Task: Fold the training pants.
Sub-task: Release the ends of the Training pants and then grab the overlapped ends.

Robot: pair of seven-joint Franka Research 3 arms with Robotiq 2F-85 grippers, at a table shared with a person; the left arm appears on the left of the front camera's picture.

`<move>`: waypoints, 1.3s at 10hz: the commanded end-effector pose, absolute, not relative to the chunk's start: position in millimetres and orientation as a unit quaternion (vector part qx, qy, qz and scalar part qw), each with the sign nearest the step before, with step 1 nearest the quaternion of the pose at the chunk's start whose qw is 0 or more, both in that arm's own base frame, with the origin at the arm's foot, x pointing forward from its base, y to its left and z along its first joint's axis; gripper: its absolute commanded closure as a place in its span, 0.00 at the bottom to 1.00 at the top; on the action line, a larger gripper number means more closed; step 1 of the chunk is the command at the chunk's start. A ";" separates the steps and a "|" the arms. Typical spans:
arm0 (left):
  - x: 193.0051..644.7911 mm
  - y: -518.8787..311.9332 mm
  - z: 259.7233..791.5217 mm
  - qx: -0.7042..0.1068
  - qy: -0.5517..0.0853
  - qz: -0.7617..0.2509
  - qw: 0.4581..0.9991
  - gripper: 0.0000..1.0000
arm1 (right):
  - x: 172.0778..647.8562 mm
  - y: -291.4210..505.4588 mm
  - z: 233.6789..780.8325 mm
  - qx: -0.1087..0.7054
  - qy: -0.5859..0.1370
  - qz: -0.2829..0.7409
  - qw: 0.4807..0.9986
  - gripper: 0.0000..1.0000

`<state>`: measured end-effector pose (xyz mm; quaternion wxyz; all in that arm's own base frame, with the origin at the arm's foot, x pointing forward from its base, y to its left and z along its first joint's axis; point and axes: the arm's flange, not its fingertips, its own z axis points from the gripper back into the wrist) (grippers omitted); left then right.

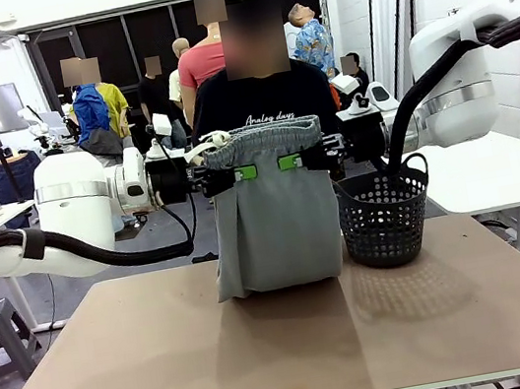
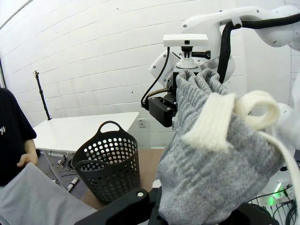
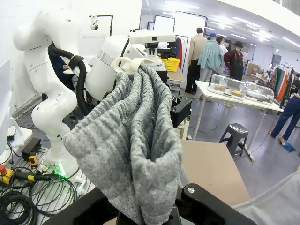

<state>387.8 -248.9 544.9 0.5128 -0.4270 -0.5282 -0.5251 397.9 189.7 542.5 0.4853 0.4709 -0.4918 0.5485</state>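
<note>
Both arms reach in level from the sides, wrists turned so the fingers point at each other across the middle of the table (image 1: 267, 353). The left gripper (image 1: 245, 171) is clamped on the gathered waistband of the training pants (image 1: 275, 222). The right gripper (image 1: 290, 161) is clenched on the same band, just beside it. The grey pants hang from this double grip, partly drawn out toward the far side. Their lower edge rests on the tabletop in front of the person (image 1: 263, 94) at the far side.

A black mesh basket (image 1: 384, 219) stands just beside the pants on the right arm's side; contact between the two cannot be confirmed.

In both wrist views bunched waistband fabric (image 2: 220, 164) covers the fingertips (only the black finger bases show below it). A white drawstring (image 2: 251, 110) loops over the bunch. The two legs cannot be told apart in the hanging cloth. The pants partly block the person's torso.
</note>
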 end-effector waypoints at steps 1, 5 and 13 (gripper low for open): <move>386.1 -250.2 547.6 -0.429 -0.528 -0.523 0.513 1.00 | 393.7 189.0 541.7 0.475 -0.498 0.544 0.480 1.00; 386.1 -250.2 547.6 -0.429 -0.528 -0.523 0.513 1.00 | 393.7 189.0 541.7 0.475 -0.498 0.544 0.480 1.00; 386.1 -250.2 547.6 -0.429 -0.528 -0.523 0.513 1.00 | 393.7 189.0 541.7 0.475 -0.498 0.544 0.480 1.00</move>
